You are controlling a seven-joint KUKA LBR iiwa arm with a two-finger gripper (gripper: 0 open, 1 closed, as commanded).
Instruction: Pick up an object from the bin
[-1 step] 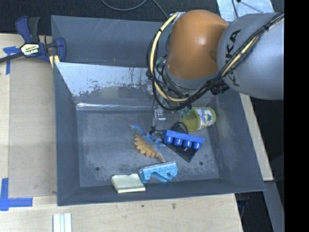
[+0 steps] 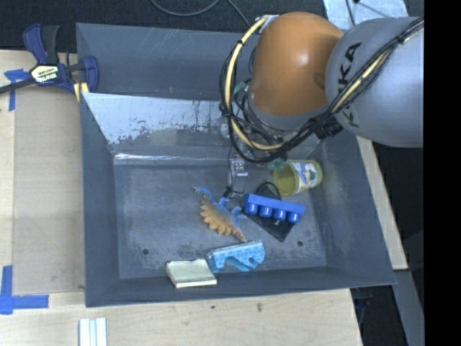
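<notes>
Where tan and blue toy dinosaur lies (blue block (image 2: pixel 274 209) beside), gripper (image 2: pixel 235 187) hangs above.

The grey arm (image 2: pixel 382 78) comes in from the right of the view, its thick last link lying slantwise with black lettering on its side. At its end a rounded orange cover (image 2: pixel 295 60) sits over the wrist, and yellow and black cables (image 2: pixel 241 117) loop round that cover's left and lower edge. Below them the slim gripper (image 2: pixel 235 179) hangs pointing downward.
</notes>
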